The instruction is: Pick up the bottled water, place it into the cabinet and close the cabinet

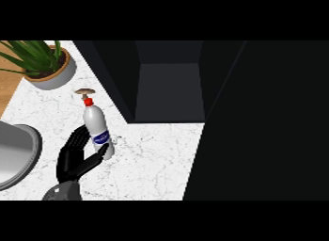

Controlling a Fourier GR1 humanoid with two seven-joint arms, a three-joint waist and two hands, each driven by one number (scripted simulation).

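Head view: my left hand (78, 157) is open beside the white plastic water bottle with red cap (97, 132), upright on the marble counter (153, 160), ready for lifting toward the open dark cabinet (168, 89). Right hand unseen.

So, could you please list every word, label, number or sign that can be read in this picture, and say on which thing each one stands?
Blue label on the bottled water: it carries some white marks, but they are too blurred to read.
Potted plant, counter, cabinet: no text visible.
Nothing in the view can be quoted as readable text.
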